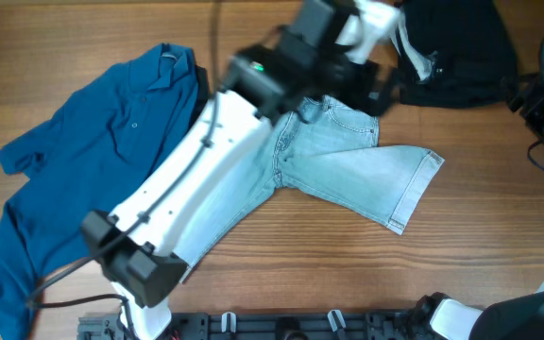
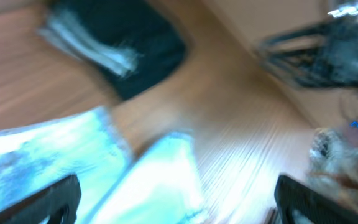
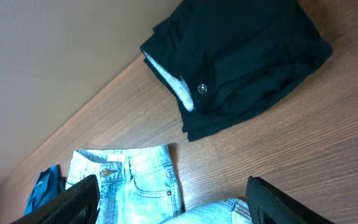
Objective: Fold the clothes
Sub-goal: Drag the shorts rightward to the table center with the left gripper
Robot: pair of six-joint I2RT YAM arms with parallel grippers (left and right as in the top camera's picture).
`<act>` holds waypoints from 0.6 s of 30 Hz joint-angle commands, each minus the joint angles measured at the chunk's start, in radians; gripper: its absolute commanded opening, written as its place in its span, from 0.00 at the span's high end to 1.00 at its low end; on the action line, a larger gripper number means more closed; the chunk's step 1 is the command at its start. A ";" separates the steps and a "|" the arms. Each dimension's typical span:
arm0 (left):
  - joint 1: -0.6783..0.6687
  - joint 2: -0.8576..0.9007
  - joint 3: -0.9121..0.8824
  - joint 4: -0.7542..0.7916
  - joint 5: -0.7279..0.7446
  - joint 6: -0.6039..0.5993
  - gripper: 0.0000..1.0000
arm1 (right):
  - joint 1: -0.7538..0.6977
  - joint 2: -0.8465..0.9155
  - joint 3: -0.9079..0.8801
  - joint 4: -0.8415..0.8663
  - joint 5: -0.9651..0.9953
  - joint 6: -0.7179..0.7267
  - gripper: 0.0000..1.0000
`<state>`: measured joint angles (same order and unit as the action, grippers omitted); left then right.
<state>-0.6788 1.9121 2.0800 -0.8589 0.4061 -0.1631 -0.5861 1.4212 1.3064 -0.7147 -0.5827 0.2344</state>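
The pale blue denim shorts [image 1: 348, 170] lie flat in the middle of the table, one leg pointing right. My left gripper [image 1: 378, 93] hovers over their waistband end, open and empty. The left wrist view is blurred and shows the shorts [image 2: 73, 162] between my spread fingers [image 2: 179, 202]. My right gripper [image 1: 529, 100] is at the table's right edge, open and empty [image 3: 182, 205], apart from all clothes. It faces the shorts [image 3: 129, 180] and a folded black garment [image 3: 241, 68]. A royal-blue shirt [image 1: 93, 161] lies crumpled at the left.
The black garment [image 1: 451, 57] sits at the back right, also in the left wrist view [image 2: 117, 50]. My left arm [image 1: 196, 179] stretches diagonally across the shirt's edge and the shorts. Bare wood [image 1: 480, 236] shows at the front right. A wall [image 3: 55, 56] rises behind the table.
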 commanded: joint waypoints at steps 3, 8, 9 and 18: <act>0.273 -0.005 0.012 -0.327 -0.380 0.105 0.00 | 0.011 -0.005 0.022 -0.002 -0.006 -0.001 0.24; 0.457 0.161 0.011 -0.388 -0.389 0.133 0.00 | 0.070 -0.003 0.022 0.003 -0.001 -0.016 0.24; 0.484 0.208 0.011 -0.388 -0.389 0.133 0.04 | 0.082 -0.002 0.022 0.003 0.002 -0.024 0.24; 0.579 0.463 0.011 -0.392 -0.407 0.121 0.24 | 0.180 0.079 0.022 0.008 0.019 -0.025 0.25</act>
<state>-0.1261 2.3295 2.0861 -1.2537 0.0151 -0.0391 -0.4301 1.4559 1.3064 -0.7166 -0.5789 0.2298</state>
